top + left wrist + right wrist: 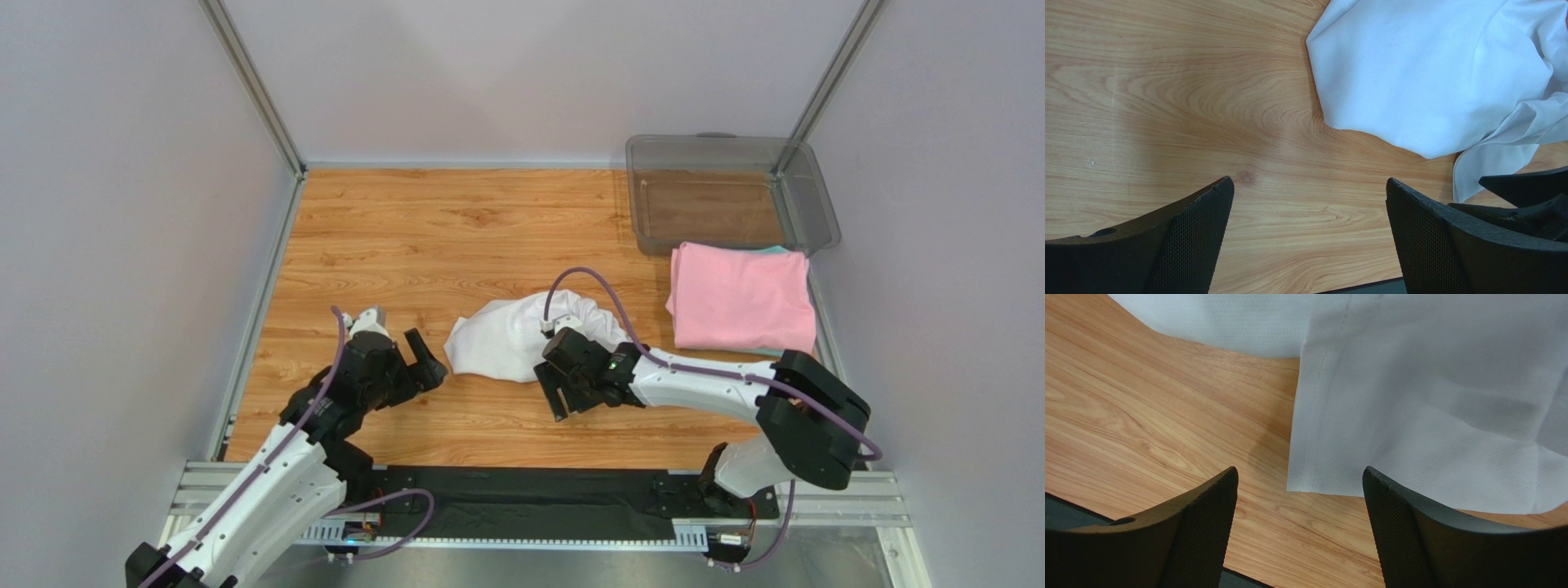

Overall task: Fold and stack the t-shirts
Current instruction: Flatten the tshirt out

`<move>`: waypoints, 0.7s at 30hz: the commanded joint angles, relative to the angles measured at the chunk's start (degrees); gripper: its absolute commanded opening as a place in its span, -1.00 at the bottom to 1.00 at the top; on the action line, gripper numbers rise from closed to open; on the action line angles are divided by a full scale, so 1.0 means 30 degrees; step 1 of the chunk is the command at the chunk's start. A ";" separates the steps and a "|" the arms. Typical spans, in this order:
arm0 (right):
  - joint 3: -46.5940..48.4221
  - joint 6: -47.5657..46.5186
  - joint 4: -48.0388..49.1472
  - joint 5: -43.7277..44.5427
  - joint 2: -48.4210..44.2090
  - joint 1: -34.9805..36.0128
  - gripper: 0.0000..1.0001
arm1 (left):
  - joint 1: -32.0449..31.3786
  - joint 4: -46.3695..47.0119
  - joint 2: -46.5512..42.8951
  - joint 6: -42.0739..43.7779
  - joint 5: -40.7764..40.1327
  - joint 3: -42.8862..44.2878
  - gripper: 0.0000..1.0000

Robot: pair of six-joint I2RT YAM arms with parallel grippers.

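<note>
Left claw (1309, 190): wide open, holding nothing.
Right claw (1300, 478): wide open, empty too!
Crumpled white cotton t-shirt (515, 337): between both claws, hem just ahead of right fingertips (1223, 484).
Folded pink t-shirt (742, 298): well beyond the right claw.

Bare table (405, 233) left of white t-shirt (509, 341)

Pale lilac-grey walls (123, 184) enclose a wood-grain counter (466, 233). Metal posts (252, 86) rise at its rear corners. A smoky clear bin (816, 202) sits upper right, under even light.
</note>
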 commanded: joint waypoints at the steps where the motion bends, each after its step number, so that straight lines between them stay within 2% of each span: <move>1: 0.0346 0.0476 -0.0183 0.0167 0.0587 0.0208 0.44 | 0.0086 0.1303 0.0470 0.0047 0.0454 -0.0137 0.99; 2: 0.0141 0.0593 -0.0212 0.0167 0.0647 0.0208 0.31 | 0.0086 0.1450 0.0647 0.0048 0.0513 -0.0138 0.99; 4: -0.0385 0.0914 -0.0330 0.0196 0.0648 0.0237 0.19 | 0.0086 0.1919 0.1317 0.0106 0.0775 -0.0137 0.99; 5: -0.0533 0.1061 -0.0330 0.0312 0.0589 0.0208 -0.01 | 0.0086 0.2123 0.1583 0.0048 0.0835 -0.0109 0.99; 7: -0.0710 0.1209 -0.0388 0.0634 0.0269 0.0208 -0.25 | 0.0086 0.3001 0.2546 0.0018 0.1156 -0.0108 0.99; 8: -0.0827 0.1296 -0.0475 0.0810 0.0121 0.0208 -0.50 | 0.0086 0.3323 0.2959 0.0019 0.1303 -0.0108 0.99; 11: -0.0886 0.1327 -0.0739 0.1542 -0.0727 0.0208 -0.74 | 0.0086 0.4379 0.4862 0.0136 0.1744 0.0241 0.97; 12: -0.0915 0.1298 -0.0798 0.1834 -0.1020 0.0208 -0.79 | 0.0086 0.4700 0.5331 0.0223 0.1744 0.0388 0.95; 14: -0.1003 0.1268 -0.1089 0.2419 -0.2276 0.0208 -0.88 | 0.0086 0.5373 0.7435 0.0428 0.1802 0.1029 0.76; 15: -0.1033 0.1326 -0.1092 0.2655 -0.2282 0.0208 -0.90 | 0.0086 0.5522 0.7445 0.0516 0.1802 0.1034 0.76; 16: -0.1120 0.1385 -0.1208 0.2860 -0.3065 0.0208 -0.91 | 0.0086 0.5756 0.8431 0.0633 0.2266 0.1411 0.60; 18: -0.1353 0.1414 -0.1267 0.3415 -0.3890 0.0179 -0.95 | 0.0086 0.6282 0.9403 0.0896 0.2563 0.1765 0.48; 19: -0.1442 0.1414 -0.1296 0.3622 -0.4735 0.0150 -0.96 | 0.0086 0.6489 1.0336 0.0985 0.2825 0.2086 0.31; 21: -0.1763 0.1385 -0.1326 0.3944 -0.5560 0.0062 -0.97 | 0.0086 0.7247 1.1220 0.1218 0.3294 0.2380 0.17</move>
